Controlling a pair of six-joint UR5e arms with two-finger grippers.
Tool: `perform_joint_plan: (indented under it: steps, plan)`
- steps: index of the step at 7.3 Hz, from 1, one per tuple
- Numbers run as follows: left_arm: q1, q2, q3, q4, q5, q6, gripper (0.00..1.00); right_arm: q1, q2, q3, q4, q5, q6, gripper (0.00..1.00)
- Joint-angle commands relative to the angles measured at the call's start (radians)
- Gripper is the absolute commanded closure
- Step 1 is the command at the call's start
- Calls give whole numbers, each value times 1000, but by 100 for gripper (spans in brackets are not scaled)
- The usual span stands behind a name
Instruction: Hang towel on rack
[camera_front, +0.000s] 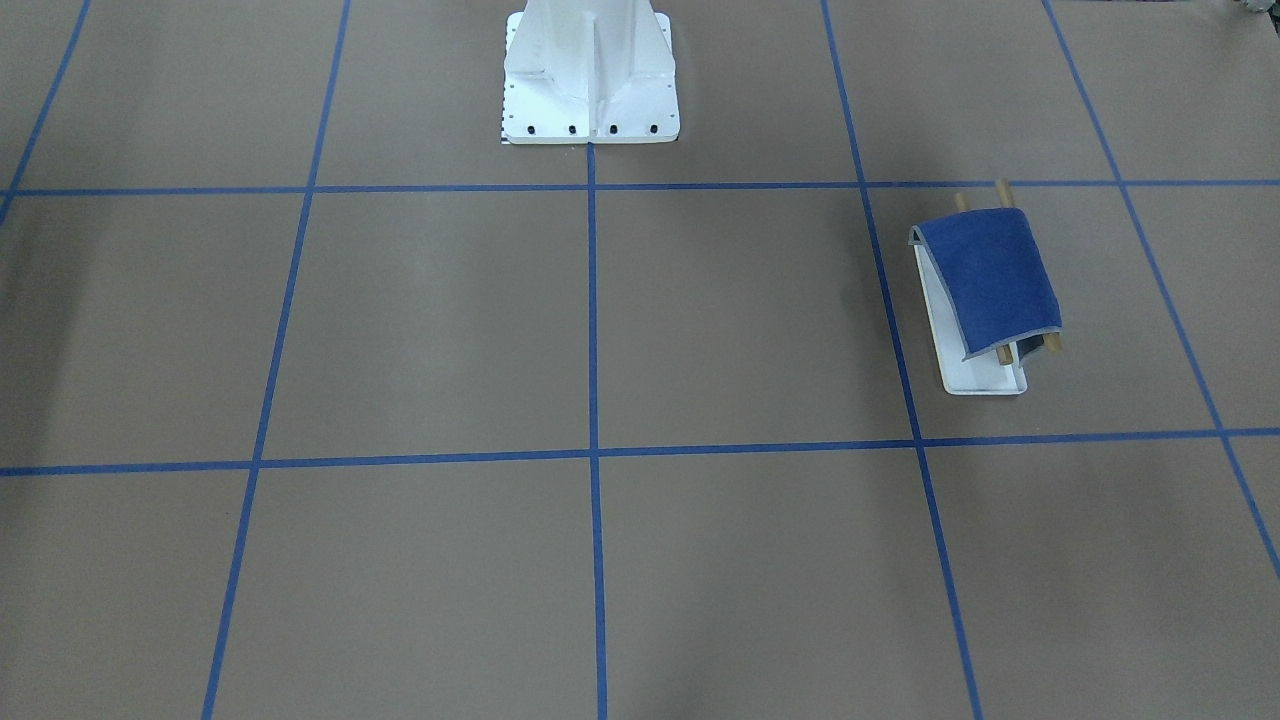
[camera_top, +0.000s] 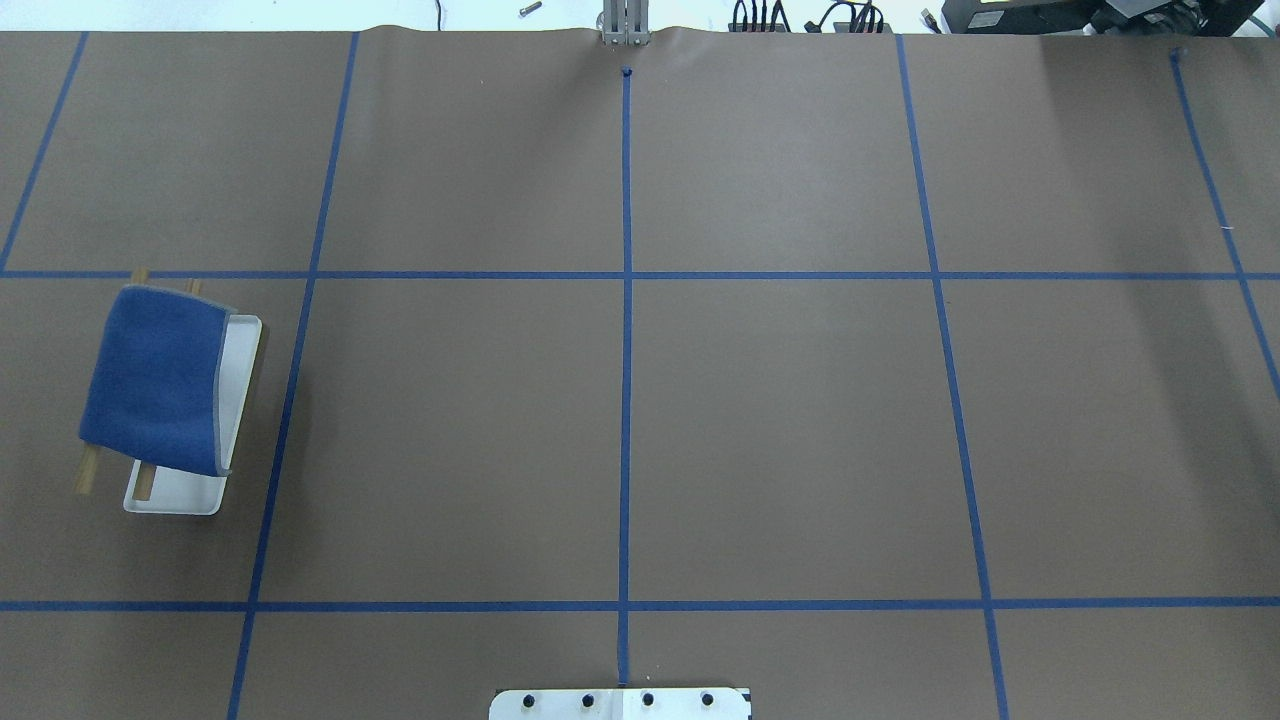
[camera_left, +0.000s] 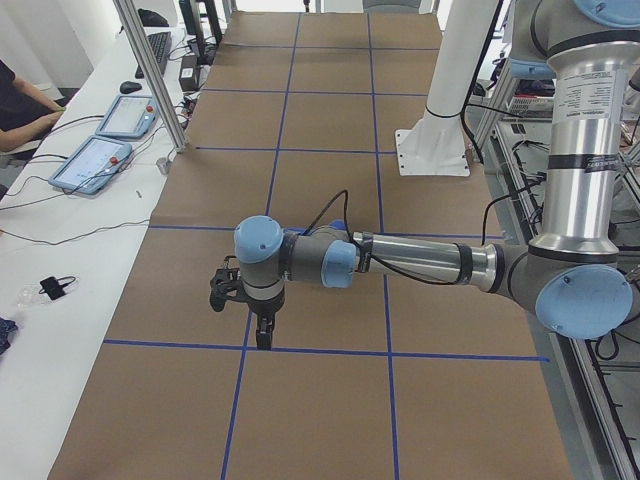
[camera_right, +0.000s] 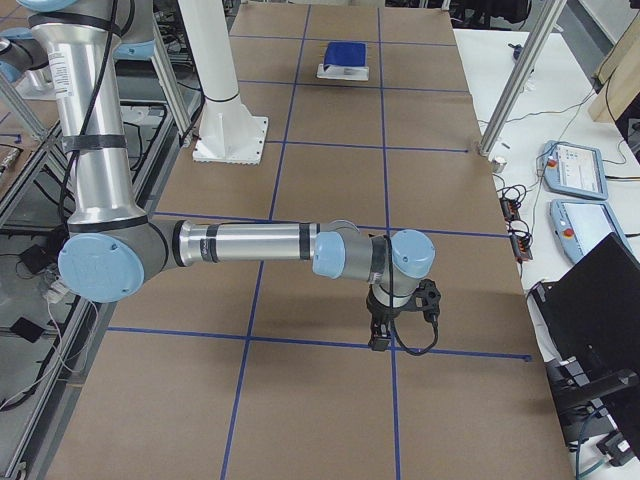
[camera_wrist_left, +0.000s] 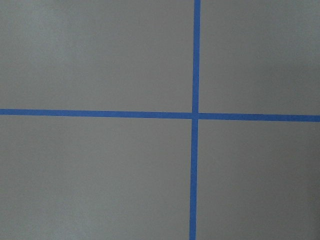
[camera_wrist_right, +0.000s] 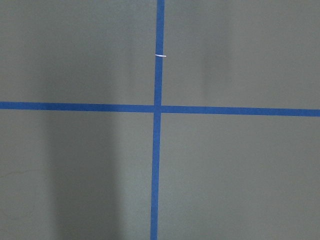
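Tabletop (camera_top: 780, 420): brown surface, carrying a grid of blue tape lines (camera_top: 627, 330); it is bearing the pedestal, rack and towel.

Pedestal (camera_front: 590, 80): large, white, bolted through its foot; it is standing at the robot's edge of the tabletop, on the centre tape line. All places below are being given from it.

Right arm (camera_right: 250, 243): it is reaching out level over the tabletop, to the pedestal's right and well apart from it.

Left arm (camera_left: 420, 262): it is reaching out level in the same manner, on the pedestal's left.

Rack (camera_top: 190, 492): flat white base and two tan wooden rods (camera_front: 1003, 353). It is standing far out on the pedestal's left, a little forward of it, inside one tape square.

Towel (camera_top: 150, 378): blue side up, pale grey edging showing. It is lying draped across both rods of the rack, with the rod ends sticking out at either end and a strip of the white base showing on the pedestal side.

Right hand (camera_right: 381, 345): it is pointing straight down over a tape crossing, well apart from the pedestal; it is standing wide open.

Left hand (camera_left: 263, 343): it is likewise pointing down over a tape crossing; it is standing wide open too.
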Motion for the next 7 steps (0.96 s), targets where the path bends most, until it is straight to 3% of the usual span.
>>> perform_joint_plan:
  steps: [1,7]
  plan:
    - [0,-3,0,0,0,-1,1,0,4,2,0,0,0,0]
    - [0,-10,0,0,0,-1,1,0,13,8,17,5,0,0]
